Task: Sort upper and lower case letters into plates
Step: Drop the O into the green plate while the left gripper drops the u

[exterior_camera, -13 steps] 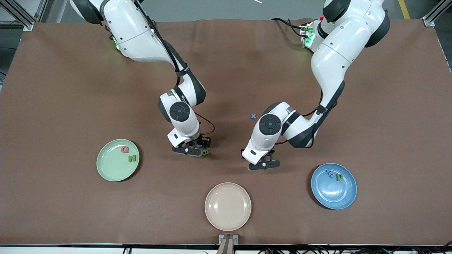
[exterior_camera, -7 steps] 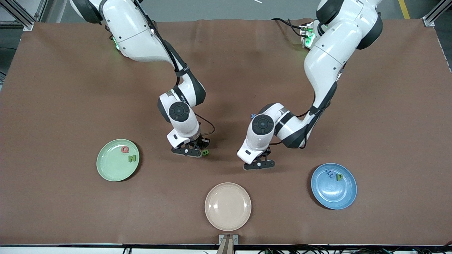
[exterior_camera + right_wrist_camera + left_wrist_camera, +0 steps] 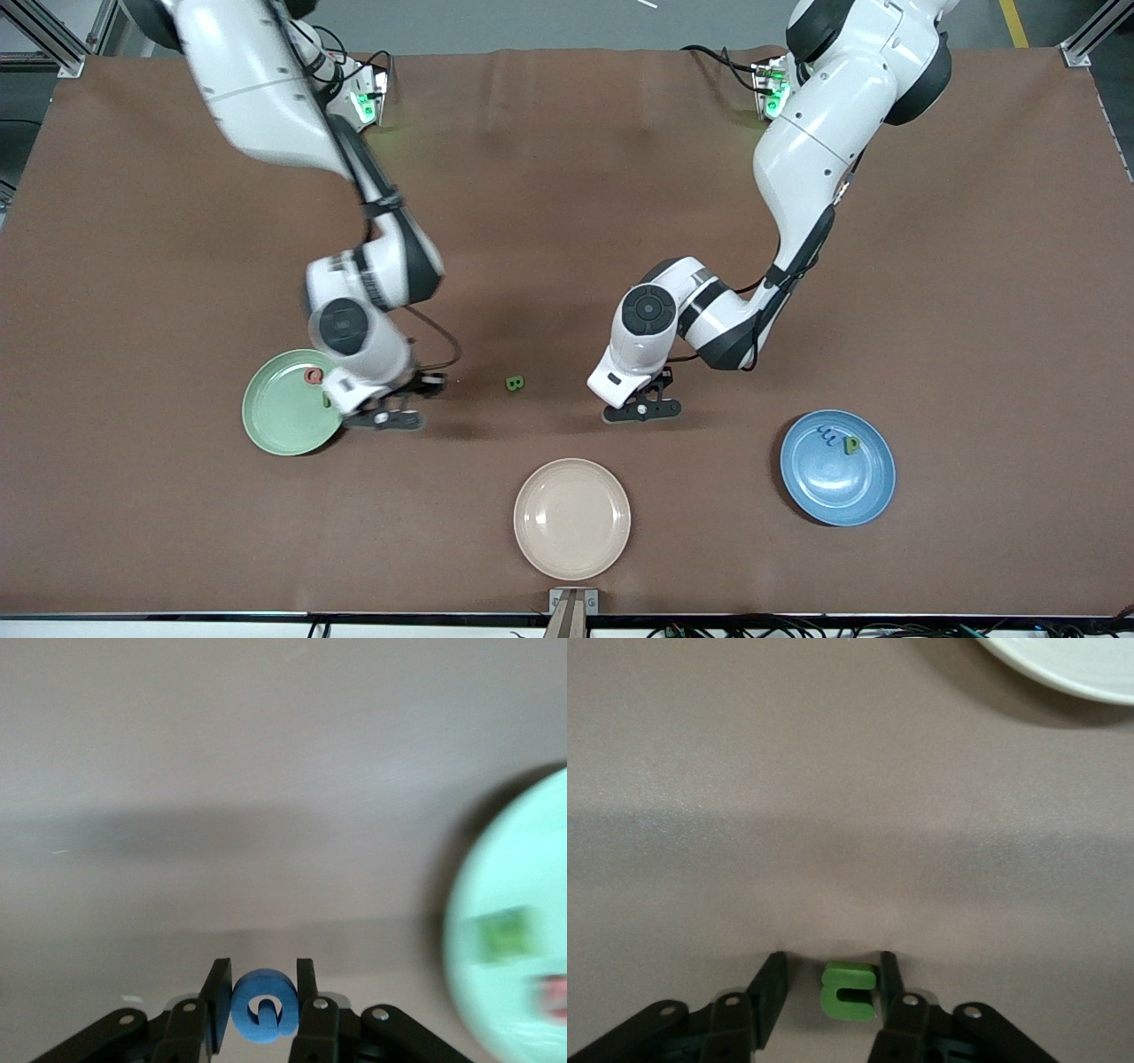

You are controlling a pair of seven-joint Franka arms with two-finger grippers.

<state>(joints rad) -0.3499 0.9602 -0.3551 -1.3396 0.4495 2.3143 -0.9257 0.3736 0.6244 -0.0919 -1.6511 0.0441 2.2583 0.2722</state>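
My right gripper [image 3: 383,416] is shut on the blue G [image 3: 264,1005] and holds it just beside the rim of the mint green plate [image 3: 279,425]. That plate holds the pink Q [image 3: 312,376] and the green N [image 3: 505,935]. My left gripper [image 3: 642,409] is low over the table, open around the green u [image 3: 850,993]; one finger [image 3: 889,973] touches it. The green B [image 3: 515,383] lies on the table between the grippers. The blue plate [image 3: 837,487] holds the blue m [image 3: 827,434] and green p [image 3: 851,445]. The blue x is hidden.
A beige plate [image 3: 571,532] sits near the table's front edge, nearer to the camera than both grippers; its rim shows in the left wrist view [image 3: 1072,665]. The brown mat [image 3: 177,221] covers the table.
My right arm has swung from beside the green B toward the mint green plate, carrying the blue G. My left gripper has shifted slightly toward the right arm's end; its arm now covers the blue x.
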